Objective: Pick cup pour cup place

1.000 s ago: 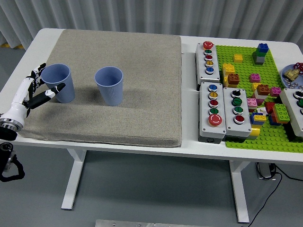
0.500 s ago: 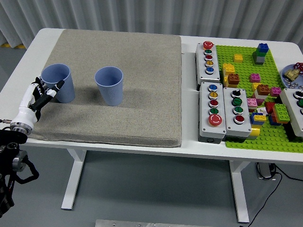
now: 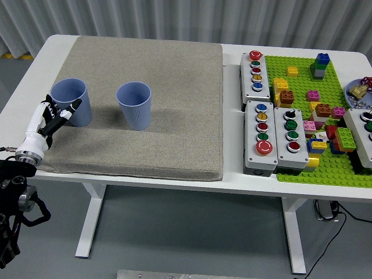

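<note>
1. At the table's [image 3: 145, 181] near left edge, the left arm comes up from the lower-left corner, and the left hand [image 3: 51, 118] sits over the near-left part of the beige mat [image 3: 145, 139].
2. Its fingers are loosely spread and hold nothing. The thumb tip shows in front of the upper wall of the left cup [image 3: 72, 102]; whether it touches cannot be told.
3. The left cup stands upright on the mat near its left edge, mouth open upward.
4. The right cup [image 3: 134, 104] stands upright a little to the right, apart from the first, with bare mat between them.
5. To the right of both cups the mat is bare up to its right edge, and bare again behind them to the far edge.
6. Past the mat's right edge stand button boxes [image 3: 273, 137], close together, beside a green baseplate [image 3: 325, 168] crowded with coloured bricks that reaches the table's right side.
</note>
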Motion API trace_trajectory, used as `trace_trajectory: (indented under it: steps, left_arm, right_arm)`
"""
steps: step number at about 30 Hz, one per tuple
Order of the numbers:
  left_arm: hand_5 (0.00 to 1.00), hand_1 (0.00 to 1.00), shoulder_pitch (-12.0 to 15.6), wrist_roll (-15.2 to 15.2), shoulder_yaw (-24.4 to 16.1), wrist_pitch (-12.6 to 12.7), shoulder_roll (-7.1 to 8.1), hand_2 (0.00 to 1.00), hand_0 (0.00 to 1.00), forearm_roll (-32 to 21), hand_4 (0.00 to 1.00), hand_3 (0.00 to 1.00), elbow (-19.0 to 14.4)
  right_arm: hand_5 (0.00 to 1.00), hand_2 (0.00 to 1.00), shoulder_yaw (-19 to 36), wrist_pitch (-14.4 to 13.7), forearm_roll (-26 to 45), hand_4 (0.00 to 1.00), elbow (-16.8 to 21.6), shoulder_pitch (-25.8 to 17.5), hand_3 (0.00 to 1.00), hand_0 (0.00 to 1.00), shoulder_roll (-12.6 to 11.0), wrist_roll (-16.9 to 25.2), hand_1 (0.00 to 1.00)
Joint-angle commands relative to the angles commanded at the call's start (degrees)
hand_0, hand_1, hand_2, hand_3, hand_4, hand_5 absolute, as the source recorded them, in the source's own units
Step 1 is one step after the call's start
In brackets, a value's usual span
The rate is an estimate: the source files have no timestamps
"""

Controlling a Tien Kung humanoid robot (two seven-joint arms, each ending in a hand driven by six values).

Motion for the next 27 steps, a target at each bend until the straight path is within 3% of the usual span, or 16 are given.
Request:
trace_trajectory:
  steps: [2, 3, 8, 9, 14, 15, 27]
  left_arm:
    - [0.543, 0.901, 0.04, -0.21, -0.02, -0.17, -0.12, 0.998, 0.895, 0.56, 0.998, 0.998, 0.13]
    - [0.269, 0.902, 0.06, -0.36, -0.01, -0.29, -0.15, 0.998, 0.893, 0.76, 0.921, 0.998, 0.14]
    - [0.269, 0.902, 0.02, -0.76, -0.02, -0.59, -0.20, 0.998, 0.893, 1.50, 0.921, 0.998, 0.07]
    - [0.198, 0.902, 0.00, -0.78, -0.03, -0.61, -0.19, 0.998, 0.896, 1.52, 0.898, 0.998, 0.04]
    - [0.198, 0.902, -0.10, -0.53, -0.23, -0.40, -0.10, 0.998, 0.896, 1.36, 0.898, 0.998, 0.07]
    - [0.254, 0.903, -0.16, -0.49, -0.35, -0.40, -0.12, 0.998, 0.896, 1.17, 0.925, 0.998, 0.16]
    - [0.313, 0.904, -0.98, -0.17, -0.52, -0.43, -0.29, 0.998, 0.896, 1.05, 0.954, 0.998, 1.40]
  right_arm:
    - [0.252, 0.744, -0.07, -0.03, 0.08, 0.118, 0.00, -0.01, 0.599, 0.731, 0.03, 0.01, 0.695]
    - [0.253, 0.745, -0.09, -0.04, 0.13, 0.120, 0.00, -0.01, 0.600, 0.731, 0.04, 0.02, 0.695]
    - [0.253, 0.745, -0.10, -0.03, 0.04, 0.120, 0.00, -0.03, 0.600, 0.731, 0.07, -0.01, 0.695]
    - [0.254, 0.744, -0.12, -0.04, 0.07, 0.119, 0.00, -0.03, 0.599, 0.732, 0.07, 0.00, 0.696]
    - [0.254, 0.744, -0.23, -0.02, 0.29, 0.119, 0.00, 0.00, 0.599, 0.732, 0.02, 0.07, 0.696]
    - [0.253, 0.744, -0.30, -0.01, 0.40, 0.120, 0.00, 0.04, 0.599, 0.732, 0.00, 0.10, 0.696]
    - [0.255, 0.744, -0.41, -0.02, 0.75, 0.122, 0.00, 0.20, 0.600, 0.732, -0.01, 0.09, 0.696]
